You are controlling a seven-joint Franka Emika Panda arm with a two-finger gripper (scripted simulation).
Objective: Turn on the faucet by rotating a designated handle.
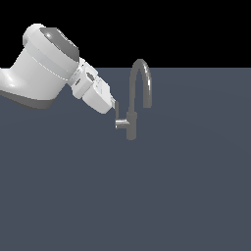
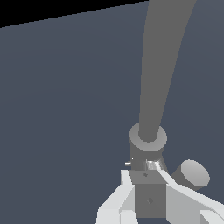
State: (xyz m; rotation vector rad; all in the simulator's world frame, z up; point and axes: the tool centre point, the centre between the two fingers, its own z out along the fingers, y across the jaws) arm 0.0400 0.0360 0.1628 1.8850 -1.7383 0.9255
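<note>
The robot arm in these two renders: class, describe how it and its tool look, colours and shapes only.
The arm is glossy white, a fat rounded link with a dark grey cap and grey underside. The tool has a boxy white body with small dark recesses, ending in slim pale fingers with angular faces. No cables or markings show.

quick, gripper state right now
gripper: closed around the faucet handle, a finger on each side of it.

Grey faucet (image 1: 131, 117) stands upright at frame centre, gooseneck spout arching right. Its handle (image 1: 121, 122) juts left, touching my fingertips.
</note>
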